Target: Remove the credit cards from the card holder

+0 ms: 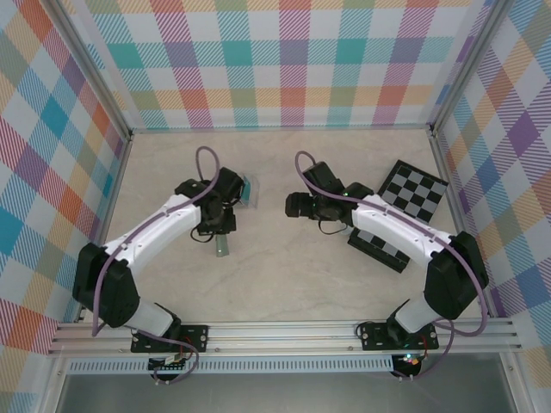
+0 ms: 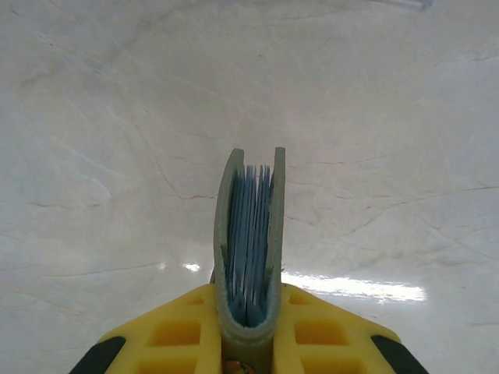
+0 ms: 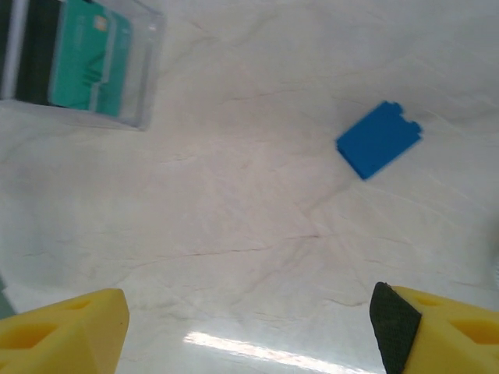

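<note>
Clear card stand (image 3: 144,78), blue block (image 3: 378,139) apart, card holder (image 2: 249,249) gripped

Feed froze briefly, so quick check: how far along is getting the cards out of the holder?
Done: the left gripper is shut on the card holder at its folded end. In hand: the right gripper is open and empty above the table. Left: pulling the cards; blue layers fill the holder. A small blue piece on the table is a block, not a card.
</note>
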Available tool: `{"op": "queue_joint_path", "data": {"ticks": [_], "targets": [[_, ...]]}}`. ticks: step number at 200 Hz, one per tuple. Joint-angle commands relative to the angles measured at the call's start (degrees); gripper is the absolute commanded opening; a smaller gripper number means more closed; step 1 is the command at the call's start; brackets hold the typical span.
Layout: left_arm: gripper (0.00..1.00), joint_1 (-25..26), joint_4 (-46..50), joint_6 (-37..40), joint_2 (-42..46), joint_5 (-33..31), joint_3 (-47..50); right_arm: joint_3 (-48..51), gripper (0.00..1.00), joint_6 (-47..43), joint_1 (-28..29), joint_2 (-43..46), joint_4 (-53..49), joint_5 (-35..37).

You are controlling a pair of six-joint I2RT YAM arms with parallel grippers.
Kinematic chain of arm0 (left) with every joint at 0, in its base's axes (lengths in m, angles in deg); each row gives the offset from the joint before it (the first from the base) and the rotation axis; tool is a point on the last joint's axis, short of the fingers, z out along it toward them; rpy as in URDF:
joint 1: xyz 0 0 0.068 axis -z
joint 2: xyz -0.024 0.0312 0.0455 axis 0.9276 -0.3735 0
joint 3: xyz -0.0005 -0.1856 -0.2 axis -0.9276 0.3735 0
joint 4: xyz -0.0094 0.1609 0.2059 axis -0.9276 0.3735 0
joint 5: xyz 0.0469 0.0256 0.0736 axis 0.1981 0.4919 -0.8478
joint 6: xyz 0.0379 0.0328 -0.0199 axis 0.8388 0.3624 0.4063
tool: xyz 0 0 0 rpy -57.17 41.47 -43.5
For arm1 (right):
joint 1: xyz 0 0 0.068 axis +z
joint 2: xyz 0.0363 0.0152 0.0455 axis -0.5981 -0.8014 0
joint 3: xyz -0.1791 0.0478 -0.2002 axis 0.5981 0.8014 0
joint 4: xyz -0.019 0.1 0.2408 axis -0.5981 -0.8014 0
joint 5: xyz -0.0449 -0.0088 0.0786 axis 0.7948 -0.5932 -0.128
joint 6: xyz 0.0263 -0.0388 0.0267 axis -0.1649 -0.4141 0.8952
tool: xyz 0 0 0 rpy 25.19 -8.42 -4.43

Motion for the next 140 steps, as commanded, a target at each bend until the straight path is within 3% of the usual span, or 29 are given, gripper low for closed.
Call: {"op": "queue_joint_path", "data": {"ticks": [1,23,39,94,114,140], "targets": [[0.10,4.8,4.1,0.0,-6.1,-12.6,-5.3,1.6,0.84,3.8,-0.6,3.0,-3.4,6.7],[0.10,8.6,4.5,1.7,-13.2,-19.7,-11.1,2.8,0.87,6.7,-1.9,4.9,-5.8,9.8],[0.10,10.9,2.0,4.2,-17.3,-21.0,-14.3,3.8,0.87,9.5,-3.6,6.4,-8.3,11.6],[0.17,15.3,-12.2,8.3,-24.1,-7.9,-15.9,11.5,0.88,15.2,-12.2,13.6,-10.6,8.9],[0.27,15.6,-14.3,6.3,-23.7,-3.3,-13.3,13.0,0.88,14.6,-13.2,15.1,-9.6,7.7],[0.60,15.5,-15.9,1.2,-18.9,2.7,-9.9,12.9,0.85,10.5,-13.3,14.5,-6.2,4.1]]}}
